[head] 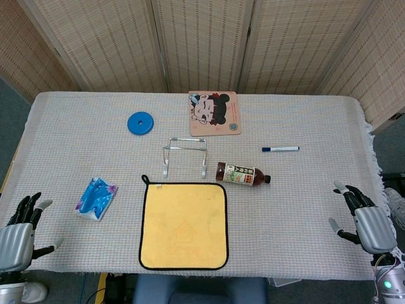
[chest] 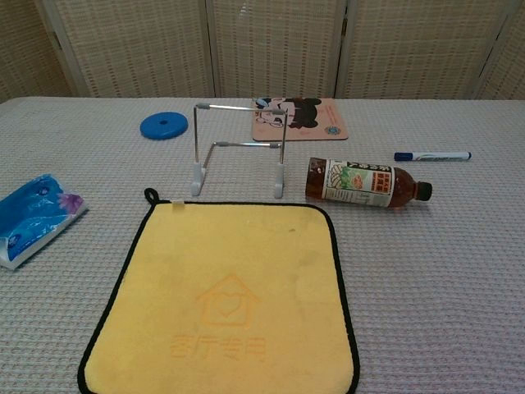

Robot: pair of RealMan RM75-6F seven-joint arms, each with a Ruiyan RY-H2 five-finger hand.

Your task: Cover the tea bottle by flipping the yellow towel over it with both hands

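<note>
While both arms wait at the near corners of the desk point(head: 304, 209), the left hand point(head: 19, 235) sits at the near left edge with fingers spread wide and nothing in them. The right hand point(head: 366, 218) rests at the near right edge, fingers likewise apart and holding nothing. Both show only in the head view; the chest view catches neither.

Between them, well apart from each, the yellow towel point(head: 184, 225) lies flat at the near middle of the desk, black-edged, its hanging loop at the far left corner. A house outline is pressed into its near half, plain in the chest view point(chest: 225, 300).

Just past the towel's far right corner lies the tea bottle point(head: 243, 174) on its side, uncovered, cap pointing right; whether it touches the towel's edge cannot be told. A wire rack point(head: 185, 155) stands just beyond the towel's far edge, left of the bottle. Left of the towel lies a blue tissue pack point(head: 96, 197). Farther back sit a blue disc point(head: 140, 123), a cartoon mat point(head: 214, 113) and, to the right, a blue-capped marker point(head: 280, 149).
</note>
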